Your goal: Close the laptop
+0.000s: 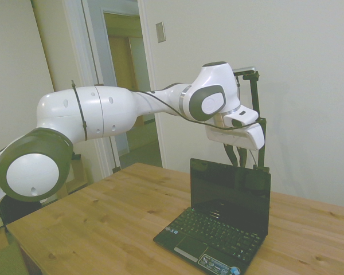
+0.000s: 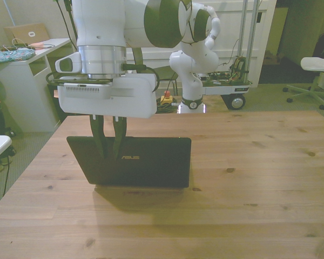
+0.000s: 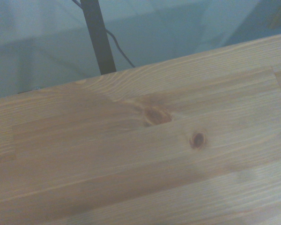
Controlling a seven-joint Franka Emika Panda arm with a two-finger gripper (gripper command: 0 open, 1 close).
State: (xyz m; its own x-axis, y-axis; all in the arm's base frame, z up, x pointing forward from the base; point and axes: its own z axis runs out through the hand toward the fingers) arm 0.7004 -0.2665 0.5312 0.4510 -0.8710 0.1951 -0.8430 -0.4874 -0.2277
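The laptop (image 1: 229, 200) stands open on the wooden table (image 1: 103, 217), its glossy dark screen nearly upright and its keyboard and stickered palm rest facing the table's near edge in the side view. The front view shows the lid's black back (image 2: 146, 162) with a logo. My gripper (image 1: 235, 162) hangs just behind the lid's top edge, on the lid's back side. In the front view my gripper (image 2: 109, 154) overlaps the lid's back toward the front view's left, open with nothing between its fingers. The wrist view shows bare table (image 3: 131, 154); the laptop is out of it.
Behind the table in the front view stand a white desk (image 2: 27, 70) at the left, a wheeled cart (image 2: 227, 86) in the middle and an office chair (image 2: 316, 65) at the right. The side view shows a wall and a doorway (image 1: 126, 74) behind the arm.
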